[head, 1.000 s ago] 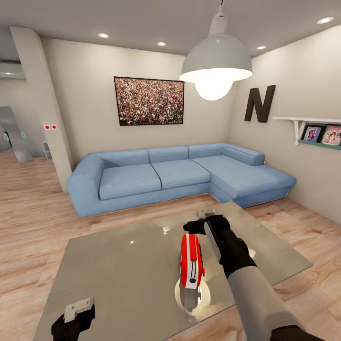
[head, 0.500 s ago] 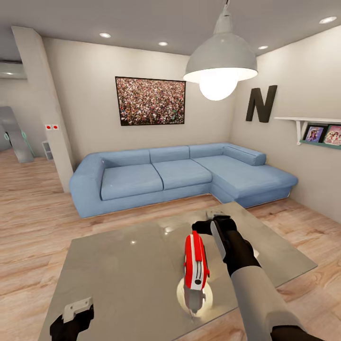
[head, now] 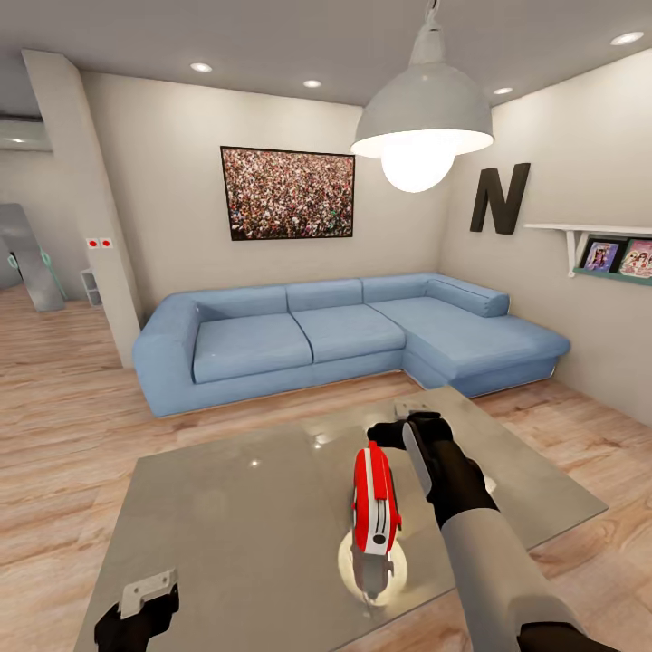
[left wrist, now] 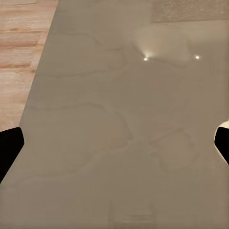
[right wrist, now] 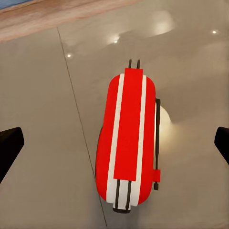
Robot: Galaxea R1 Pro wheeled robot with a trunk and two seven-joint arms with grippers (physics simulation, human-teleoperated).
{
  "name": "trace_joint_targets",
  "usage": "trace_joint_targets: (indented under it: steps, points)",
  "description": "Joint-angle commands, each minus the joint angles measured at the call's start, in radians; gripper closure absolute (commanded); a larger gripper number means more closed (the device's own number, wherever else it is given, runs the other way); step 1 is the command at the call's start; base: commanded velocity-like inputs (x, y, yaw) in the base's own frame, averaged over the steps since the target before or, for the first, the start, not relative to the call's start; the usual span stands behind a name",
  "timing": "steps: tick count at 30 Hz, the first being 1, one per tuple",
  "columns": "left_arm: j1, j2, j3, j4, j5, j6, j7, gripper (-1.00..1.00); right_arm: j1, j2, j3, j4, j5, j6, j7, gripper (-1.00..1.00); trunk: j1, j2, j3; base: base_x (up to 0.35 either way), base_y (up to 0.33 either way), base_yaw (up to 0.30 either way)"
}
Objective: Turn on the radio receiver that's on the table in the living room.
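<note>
The glossy grey table point(head: 244, 516) fills the foreground. At 7 o'clock the left gripper point(head: 145, 607) hangs released over bare tabletop. At 5 o'clock the radio receiver point(head: 374, 500) stands on edge, the right gripper point(head: 403, 433) spread wide just above it. Beyond, at 12 o'clock, a blue sofa point(head: 344, 330).

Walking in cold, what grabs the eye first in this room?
A red and white radio receiver stands on edge on the glossy grey table, with the right tool hovering just behind it. Beyond, a blue corner sofa sits under a glowing pendant lamp.
</note>
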Motion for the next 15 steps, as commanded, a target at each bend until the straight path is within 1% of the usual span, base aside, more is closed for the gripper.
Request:
trace_joint_targets:
  steps: [1, 4, 8, 15]
  points:
    - [0.0, 0.0, 0.0, 0.0, 0.0, 0.0, -0.001, -1.0, 0.0, 0.0, 0.001, 0.0, 0.0, 0.001, -0.002, -1.0, 0.0, 0.0, 0.0, 0.0, 0.0, 0.0]
    - [0.0, 0.001, 0.0, 0.0, 0.0, -0.001, -0.008, -1.0, 0.0, 0.0, 0.004, 0.001, 0.0, 0.004, -0.02, -1.0, 0.0, 0.0, 0.0, 0.0, 0.0, 0.0]
    - [0.0, 0.007, 0.001, -0.001, 0.0, -0.002, -0.011, -1.0, 0.0, 0.0, -0.004, 0.001, -0.001, 0.003, -0.05, -1.0, 0.0, 0.0, 0.0, 0.0, 0.0, 0.0]
    - [0.0, 0.007, 0.001, -0.001, 0.0, -0.006, -0.011, -1.0, 0.0, 0.0, -0.001, 0.001, -0.002, 0.0, -0.056, -1.0, 0.0, 0.0, 0.0, 0.0, 0.0, 0.0]
